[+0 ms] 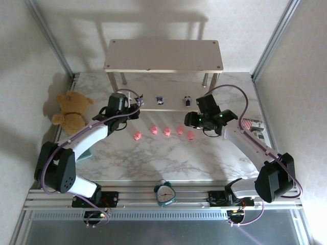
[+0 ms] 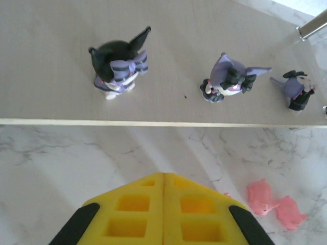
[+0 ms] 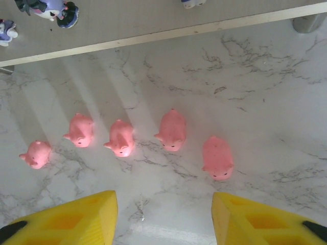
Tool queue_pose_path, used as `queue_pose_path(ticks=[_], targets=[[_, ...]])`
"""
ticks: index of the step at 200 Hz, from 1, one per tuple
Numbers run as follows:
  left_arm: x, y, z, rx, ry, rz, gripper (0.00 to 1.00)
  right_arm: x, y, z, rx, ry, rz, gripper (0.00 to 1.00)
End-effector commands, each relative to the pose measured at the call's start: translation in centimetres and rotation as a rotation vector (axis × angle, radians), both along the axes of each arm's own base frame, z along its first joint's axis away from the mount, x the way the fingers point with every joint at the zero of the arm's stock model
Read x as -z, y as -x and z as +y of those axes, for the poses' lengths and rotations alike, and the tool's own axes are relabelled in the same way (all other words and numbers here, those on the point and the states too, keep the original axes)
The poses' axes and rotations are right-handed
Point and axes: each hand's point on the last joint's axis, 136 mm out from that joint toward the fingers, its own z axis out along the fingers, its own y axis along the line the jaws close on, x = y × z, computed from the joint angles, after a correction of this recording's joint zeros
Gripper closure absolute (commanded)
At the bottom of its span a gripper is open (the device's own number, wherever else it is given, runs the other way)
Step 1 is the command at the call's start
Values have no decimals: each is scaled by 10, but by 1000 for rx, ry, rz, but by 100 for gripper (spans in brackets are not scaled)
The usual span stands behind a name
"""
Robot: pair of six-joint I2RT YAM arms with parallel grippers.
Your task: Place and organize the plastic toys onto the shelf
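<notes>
Pink pig (image 3: 217, 158) sits ahead of my R gripper (image 3: 162, 204), fingers spread, so I'll go slow & centre it; L gripper (image 2: 163, 178) fingers pressed together, empty.

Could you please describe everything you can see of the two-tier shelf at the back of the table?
The shelf is a two-tier rack: beige, wood-look rectangular boards on thin silver metal legs, with small dark fasteners at the top board's corners. It stands upright on the marble table at its far side. Three small purple-and-black figurines stand on its lower board, spaced apart.
</notes>
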Motion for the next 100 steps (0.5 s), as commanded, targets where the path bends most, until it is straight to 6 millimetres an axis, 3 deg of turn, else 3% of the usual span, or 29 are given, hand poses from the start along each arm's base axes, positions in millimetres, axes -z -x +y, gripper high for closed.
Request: queue_pose_path(ticks=[1, 100], targets=[[-8, -16, -8, -63, 115, -49, 94, 4, -1, 7, -31, -7, -7, 48], [45, -34, -10, -132, 125, 60, 95, 6, -4, 3, -47, 23, -26, 48]])
